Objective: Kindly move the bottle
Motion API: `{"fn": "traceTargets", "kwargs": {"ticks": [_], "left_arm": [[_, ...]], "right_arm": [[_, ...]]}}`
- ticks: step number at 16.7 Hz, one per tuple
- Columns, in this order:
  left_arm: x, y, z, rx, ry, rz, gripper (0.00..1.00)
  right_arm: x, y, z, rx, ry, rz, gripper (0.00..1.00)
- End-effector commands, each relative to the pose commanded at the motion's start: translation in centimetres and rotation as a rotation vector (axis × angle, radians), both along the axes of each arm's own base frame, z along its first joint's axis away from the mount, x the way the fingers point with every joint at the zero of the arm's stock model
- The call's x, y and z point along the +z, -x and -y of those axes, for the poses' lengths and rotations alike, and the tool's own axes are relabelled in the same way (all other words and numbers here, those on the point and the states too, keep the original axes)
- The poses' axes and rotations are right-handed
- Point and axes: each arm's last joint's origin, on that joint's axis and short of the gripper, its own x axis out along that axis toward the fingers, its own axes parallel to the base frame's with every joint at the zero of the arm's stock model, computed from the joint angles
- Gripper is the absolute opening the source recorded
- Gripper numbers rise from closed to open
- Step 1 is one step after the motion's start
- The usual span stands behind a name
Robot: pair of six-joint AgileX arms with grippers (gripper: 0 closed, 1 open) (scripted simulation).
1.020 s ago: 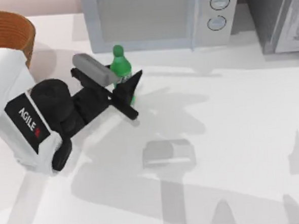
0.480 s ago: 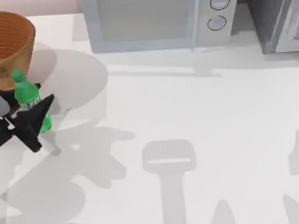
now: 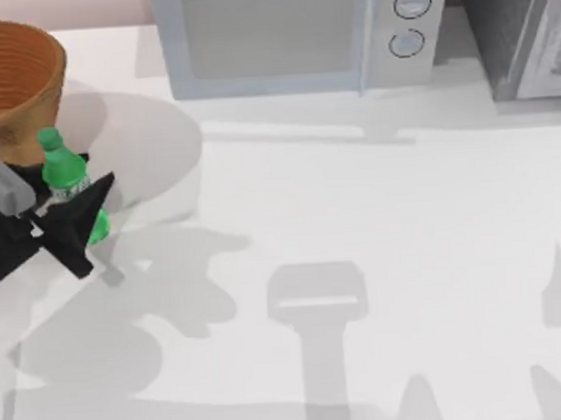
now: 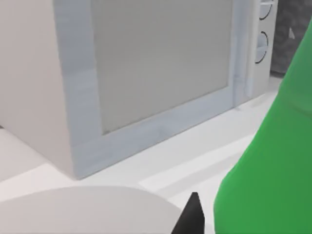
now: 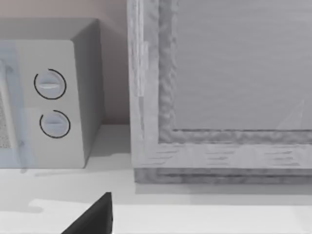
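At the table's far left, the left gripper (image 3: 67,218) has its black jaws clenched on the bottle (image 3: 69,185), gripping it at the label band and lower body. The bottle stands roughly upright between the jaws, its green cap leaning a little toward the wicker basket (image 3: 11,84), which sits just beyond the jaws at the back left corner. From above, the bottle's base shows past the jaws, but whether it touches the table (image 3: 377,233) cannot be told.

The left wrist view adds what the top view cannot: the bottle (image 4: 273,165) seen up close as a broad green mass right beside 1 black fingertip (image 4: 192,217), with the microwave (image 4: 146,83) well beyond the jaws, its door and 2 dials facing this way.

The right wrist view looks at the microwave's (image 5: 48,102) dial end and a grey cabinet (image 5: 219,87) next to it, with 1 dark finger (image 5: 95,217) of the right gripper at the edge; whether those jaws are released or clenched I cannot tell.
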Motion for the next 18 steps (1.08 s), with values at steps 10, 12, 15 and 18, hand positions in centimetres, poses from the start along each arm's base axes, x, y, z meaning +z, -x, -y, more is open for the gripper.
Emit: {"fn": "traceTargets", "kwargs": {"ticks": [10,12,15,18], "left_arm": [[-2.3,-2.4,2.7,0.0,0.0,0.004,0.08],[-2.3,-2.4,2.7,0.0,0.0,0.004,0.23],[-2.3,-2.4,2.7,0.0,0.0,0.004,0.45],[-2.3,-2.4,2.7,0.0,0.0,0.004,0.68]], "right_arm": [[0.0,0.0,0.0,0.0,0.0,0.0,1.0],[0.0,0.0,0.0,0.0,0.0,0.0,1.0],[0.0,0.0,0.0,0.0,0.0,0.0,1.0],[0.0,0.0,0.0,0.0,0.0,0.0,1.0]]}}
